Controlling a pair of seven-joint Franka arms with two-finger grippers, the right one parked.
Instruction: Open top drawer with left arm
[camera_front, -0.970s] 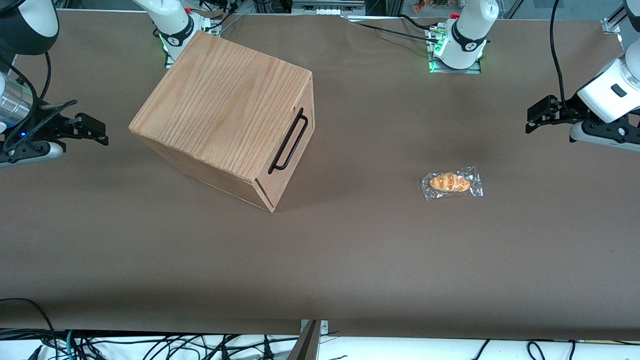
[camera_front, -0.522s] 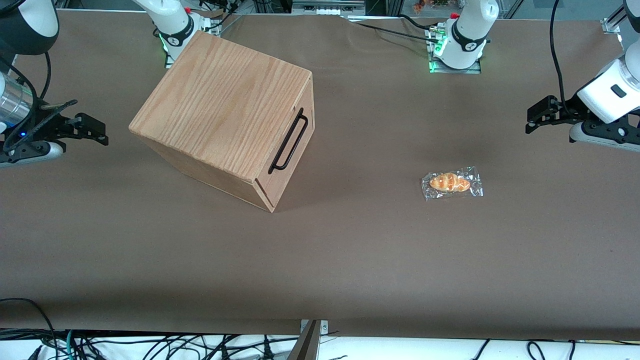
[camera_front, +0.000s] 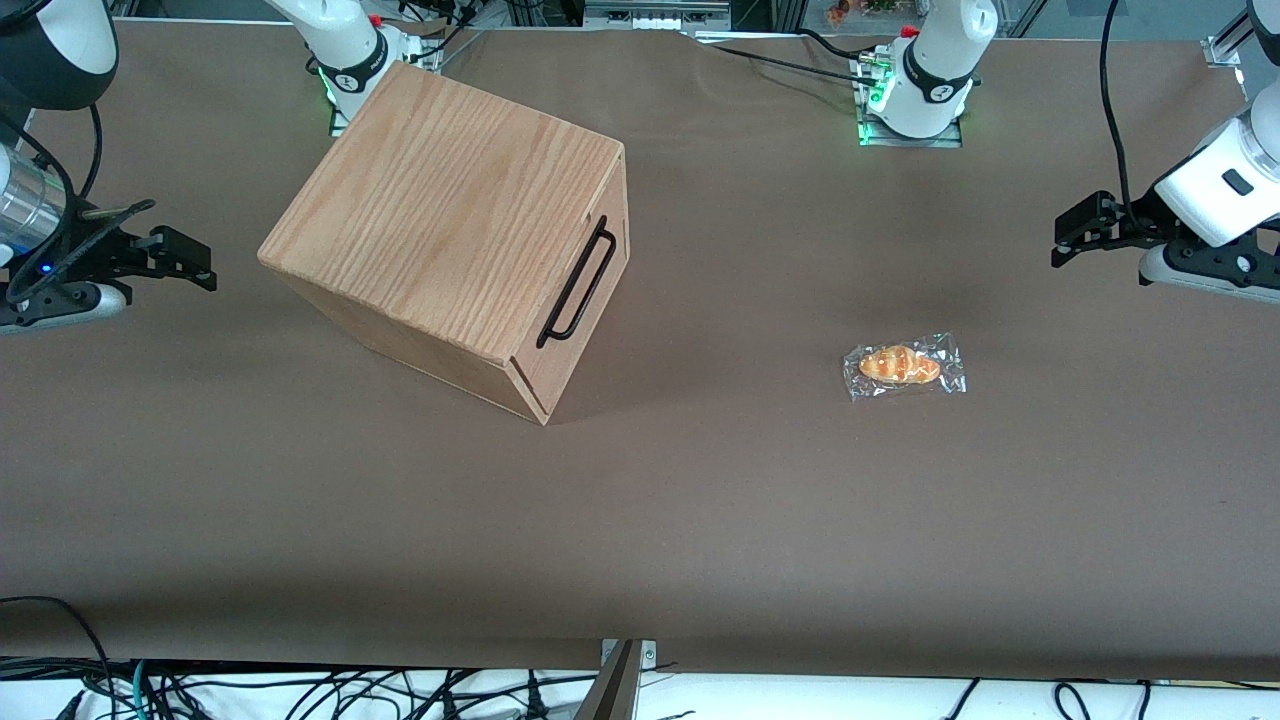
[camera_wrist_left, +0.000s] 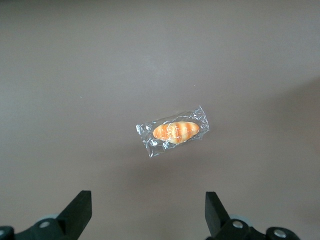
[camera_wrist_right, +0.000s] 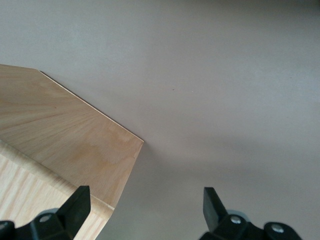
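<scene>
Fingers spread and empty, the left arm's black gripper (camera_front: 1075, 238) hovers at the frame's right edge, well apart from the light wood top drawer (camera_front: 578, 312) and its diagonal thin black bar handle (camera_front: 578, 283), upper left of centre.

the table (camera_front: 700, 500) is covered with a plain brown sheet. a big wooden box (camera_front: 440, 220) stands on it toward the parked arm's end, turned at an angle, its drawer (camera_front: 585, 300) shut with a black bar handle (camera_front: 578, 283) on the front. a wrapped bread roll (camera_front: 903, 366) lies flat on the brown sheet toward the working arm's end, well apart from the box. the pincer (camera_front: 1062, 240) hangs above the table at that end, its fingers spread wide.
</scene>
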